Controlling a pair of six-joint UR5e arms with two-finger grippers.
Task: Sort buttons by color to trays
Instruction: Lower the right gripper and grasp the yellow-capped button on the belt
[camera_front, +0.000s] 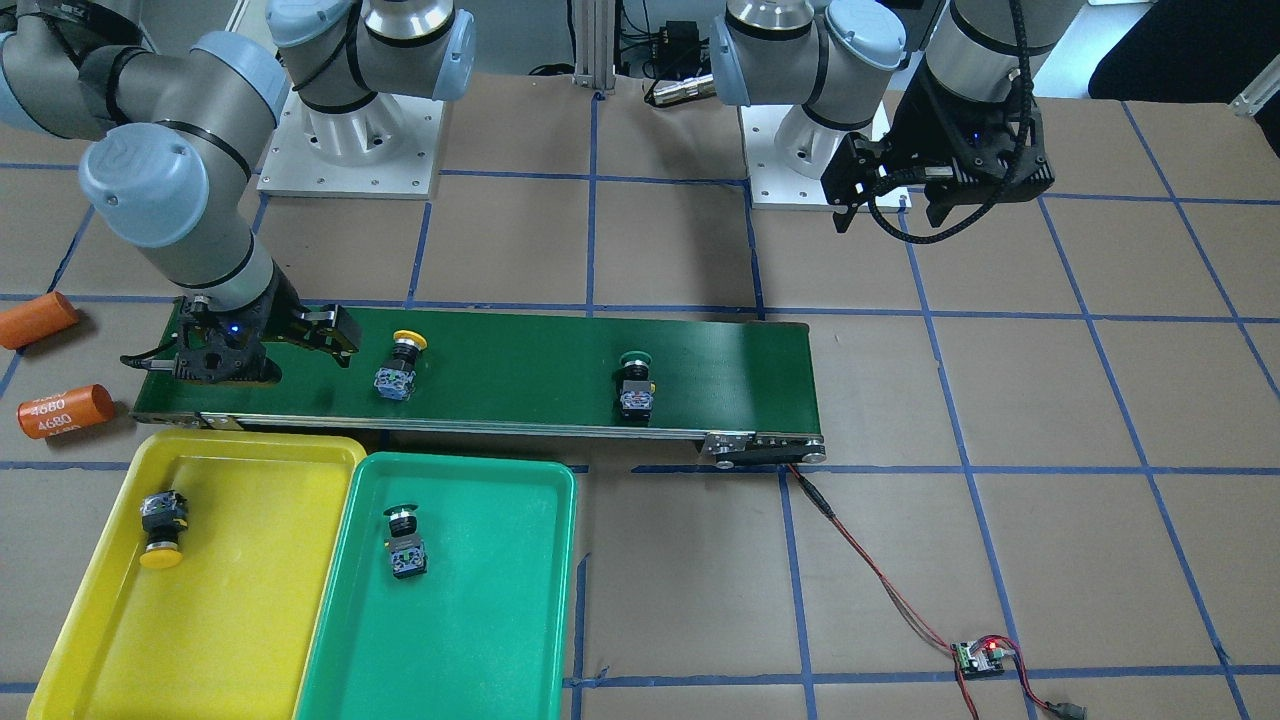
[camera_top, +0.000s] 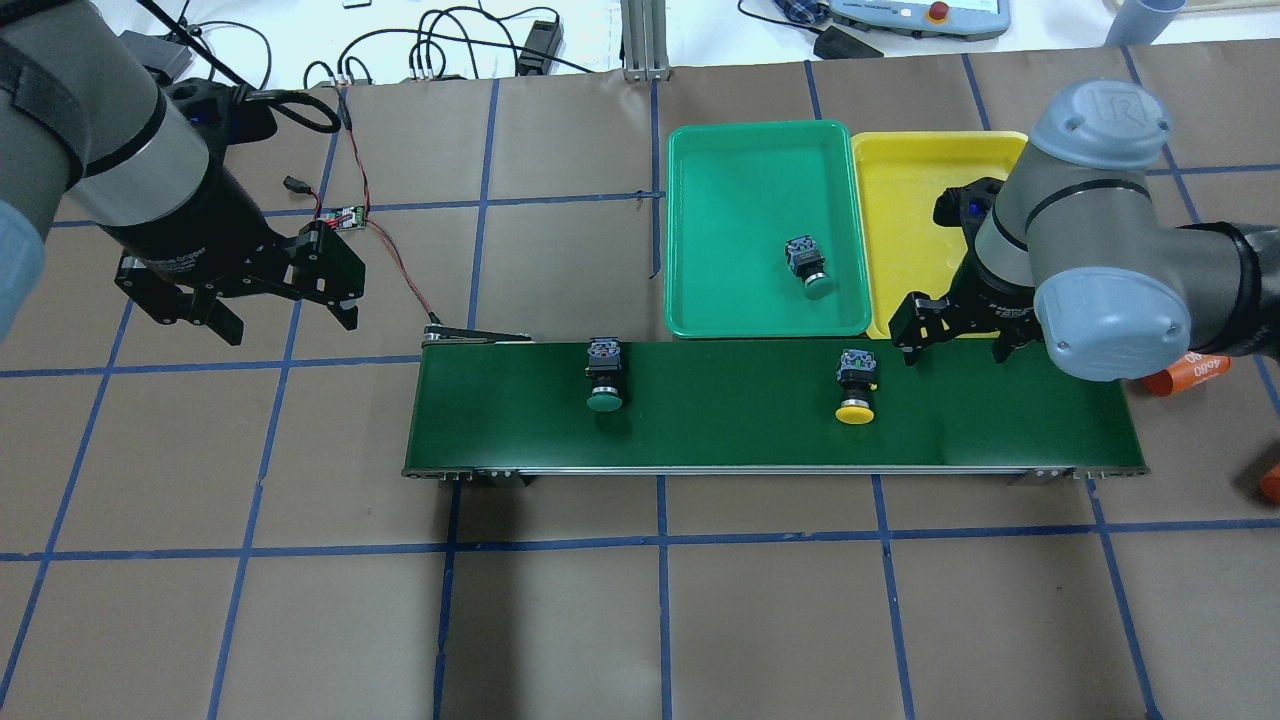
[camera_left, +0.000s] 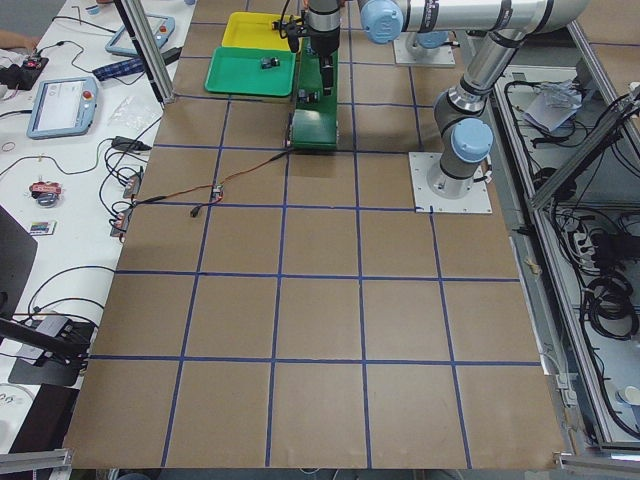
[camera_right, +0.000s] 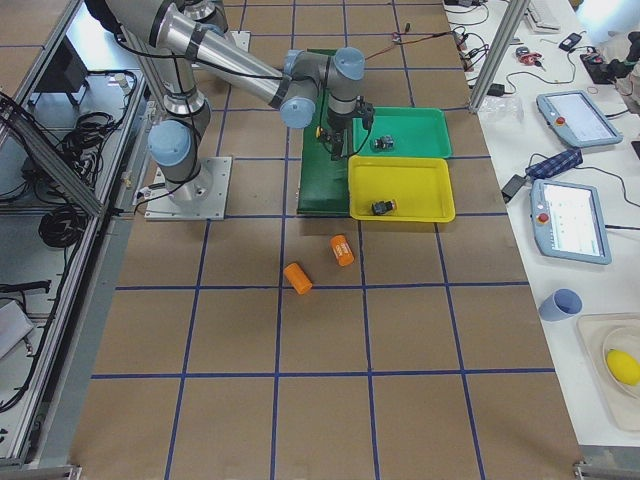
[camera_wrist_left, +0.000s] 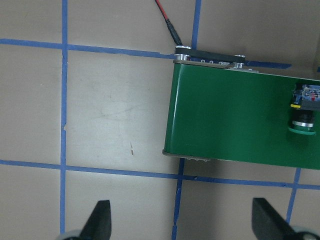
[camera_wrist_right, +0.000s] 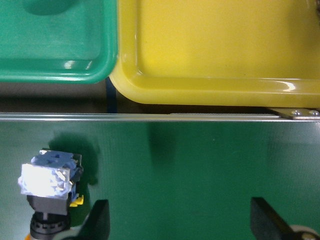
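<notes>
Green belt (camera_front: 520, 360) runs under my right end effector (camera_top: 953, 345), which hangs low over the belt's end nearest the trays. Its fingers stand wide apart with nothing between them. A yellow-capped button (camera_top: 856, 385) lies on its side on the belt just beside that end effector, outside its fingers. Further along, nearer the belt's other end, a green-capped button (camera_top: 604, 375) also lies on its side.

On the side of the belt away from my base sit the green tray (camera_top: 730, 200) and the yellow tray (camera_top: 900, 200), edge to edge. A second green-capped button (camera_top: 808, 265) lies in the green tray, and a second yellow-capped button (camera_front: 163, 530) lies in the yellow tray.

My left end effector (camera_top: 290, 322) hangs above the bare table (camera_top: 560, 600), past the belt's other end, with its fingers spread apart and holding nothing. Two orange cylinders (camera_front: 65, 410) lie on the table off the belt's end by my right arm.
</notes>
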